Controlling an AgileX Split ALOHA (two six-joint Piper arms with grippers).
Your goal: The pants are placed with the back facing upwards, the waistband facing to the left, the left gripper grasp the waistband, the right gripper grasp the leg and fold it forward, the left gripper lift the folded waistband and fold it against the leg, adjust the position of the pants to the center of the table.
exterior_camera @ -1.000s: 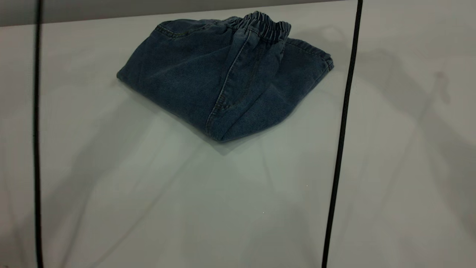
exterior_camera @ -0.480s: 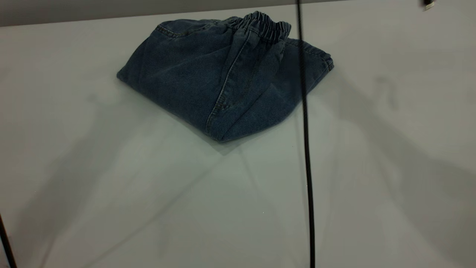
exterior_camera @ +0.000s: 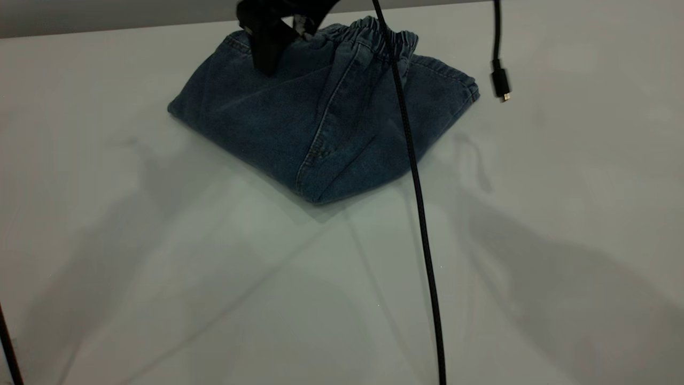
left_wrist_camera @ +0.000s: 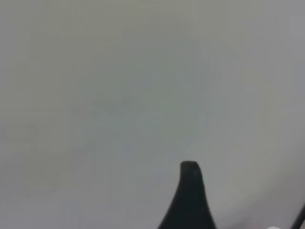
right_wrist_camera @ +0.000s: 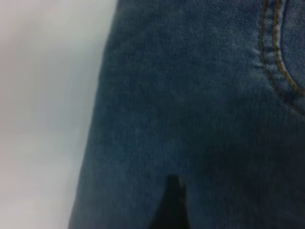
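Observation:
The pants [exterior_camera: 320,117] lie folded into a blue denim wedge at the far middle of the table [exterior_camera: 214,278]. Their gathered waistband [exterior_camera: 382,37] sits on top at the far edge. My right gripper [exterior_camera: 265,61] hangs as a black claw just above the pants' far left part. In its wrist view the denim [right_wrist_camera: 190,95] fills the picture close below the gripper's black tip [right_wrist_camera: 171,200], with table [right_wrist_camera: 43,95] beside the cloth edge. The left wrist view holds only a blank pale surface, a black tip of my left gripper [left_wrist_camera: 189,191] and a dark strip at the lower right. The leg is folded under and hidden.
A black cable [exterior_camera: 419,214] hangs across the view, over the waistband and down to the near edge. A second cable ends in a dangling plug [exterior_camera: 500,85] to the right of the pants. Another thin cable [exterior_camera: 8,347] shows at the near left corner.
The black claw has come into the exterior view over the pants' far left part. The hanging cable swung left, and the plug dropped lower. The pants lie as before.

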